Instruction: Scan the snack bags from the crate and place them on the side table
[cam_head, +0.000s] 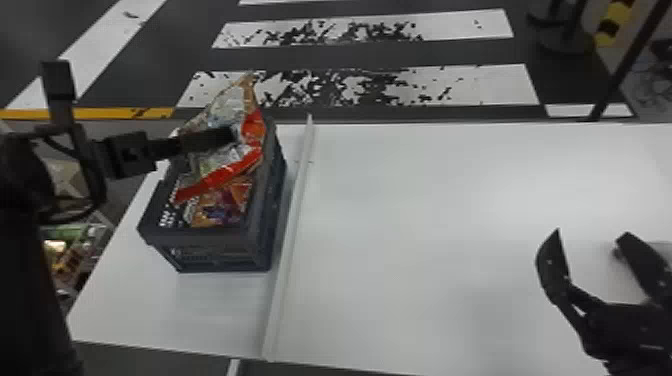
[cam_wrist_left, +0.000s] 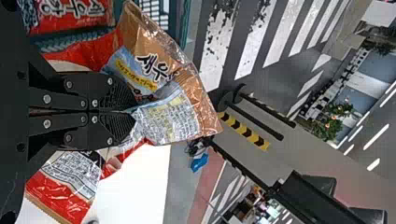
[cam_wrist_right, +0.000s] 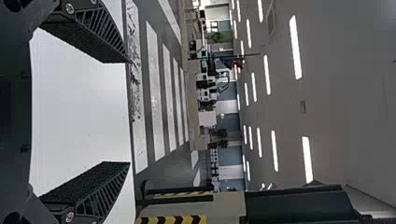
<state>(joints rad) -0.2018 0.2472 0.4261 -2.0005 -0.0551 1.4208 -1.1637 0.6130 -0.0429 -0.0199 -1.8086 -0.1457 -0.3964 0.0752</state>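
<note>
My left gripper (cam_head: 231, 134) is over the dark crate (cam_head: 272, 200), shut on a crinkled red and orange snack bag (cam_head: 253, 131). In the left wrist view the closed fingertips of the left gripper (cam_wrist_left: 133, 112) pinch that snack bag (cam_wrist_left: 180, 114), whose printed panel and brown end stick out past them. Beneath it in the crate lies an orange and purple bag (cam_head: 220, 207). The left wrist view also has a red bag (cam_wrist_left: 74, 16) inside the crate. Over the white table's right part, my right gripper (cam_head: 590, 236) is open with nothing between its fingers; its wrist view shows the right gripper (cam_wrist_right: 128, 112) likewise.
The crate stands on the left part of the white table (cam_head: 425, 200), beside a raised seam strip (cam_head: 295, 220). Below the table's left edge are more colourful packages (cam_head: 70, 250). Dark posts and a yellow-black marker (cam_head: 612, 22) stand beyond the far right edge.
</note>
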